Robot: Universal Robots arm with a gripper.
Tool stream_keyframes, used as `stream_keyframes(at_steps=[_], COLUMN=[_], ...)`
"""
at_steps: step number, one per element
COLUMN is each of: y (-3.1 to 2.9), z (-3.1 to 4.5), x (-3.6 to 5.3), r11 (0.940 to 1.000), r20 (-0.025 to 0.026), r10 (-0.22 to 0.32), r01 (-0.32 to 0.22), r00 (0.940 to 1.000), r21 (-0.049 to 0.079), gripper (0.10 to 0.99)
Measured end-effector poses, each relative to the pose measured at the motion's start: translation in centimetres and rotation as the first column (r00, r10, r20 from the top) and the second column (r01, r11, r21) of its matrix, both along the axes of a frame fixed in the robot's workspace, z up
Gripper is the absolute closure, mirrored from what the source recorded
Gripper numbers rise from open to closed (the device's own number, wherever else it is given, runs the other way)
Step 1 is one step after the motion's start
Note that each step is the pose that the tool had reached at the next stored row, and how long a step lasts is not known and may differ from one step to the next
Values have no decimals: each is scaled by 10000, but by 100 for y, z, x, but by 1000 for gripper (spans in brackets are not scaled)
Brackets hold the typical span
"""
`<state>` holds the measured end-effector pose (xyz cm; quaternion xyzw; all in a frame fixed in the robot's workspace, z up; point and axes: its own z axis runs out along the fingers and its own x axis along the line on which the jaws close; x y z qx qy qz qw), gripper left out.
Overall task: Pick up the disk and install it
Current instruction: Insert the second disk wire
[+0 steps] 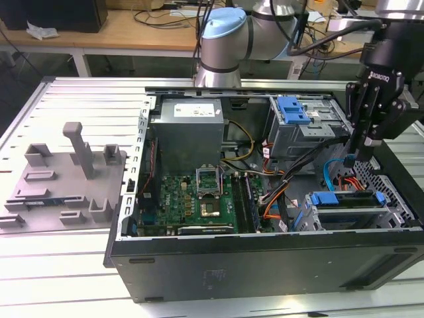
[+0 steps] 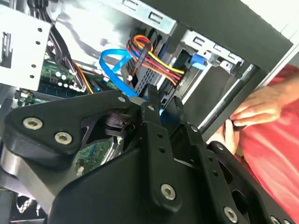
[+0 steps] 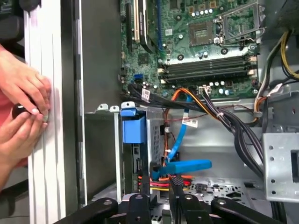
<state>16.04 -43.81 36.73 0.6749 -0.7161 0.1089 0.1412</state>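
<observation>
The gripper [image 1: 368, 142] is hanging over the open computer case [image 1: 265, 265] near its corner at the exterior view's right, its dark fingers [image 3: 177, 193] pointing down into the case and drawn close together, with nothing between them as far as the wrist views show. The disk [image 1: 348, 212] is sitting in the drive bay at the lower right of the case in the exterior view, standing on edge with its blue carrier bracket [image 1: 348, 197] facing up. Its long axis is running across the exterior view from left to right, along the case's near wall. The disk is below the gripper and towards the near wall, apart from the fingers. A blue data cable [image 1: 329, 173] and a bundle of red, yellow and black power wires [image 2: 154, 58] are curving between them. A person's hands [image 3: 23, 100] are holding a small dark object beside the case wall.
</observation>
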Motion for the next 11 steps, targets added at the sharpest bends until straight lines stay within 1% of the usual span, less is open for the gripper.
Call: stream_keyframes(at_steps=[3,5,6,9,10,11], y=[1,1,1,5,8,8], z=[-1,-7,-9,-19,-26,-30], x=[-68,-91,-91,-92,-87,-85], r11=[9998,9997,9996,9978,9976,9975], r20=[0,3,3,3,7,1], r10=[-8,-95,-188,-626,-622,-609], r01=[8,95,188,626,622,608], r00=[10000,10000,9998,9980,9981,9981], r21=[-178,-221,-223,-223,-317,-360], gripper=[784,784,784,784,784,784])
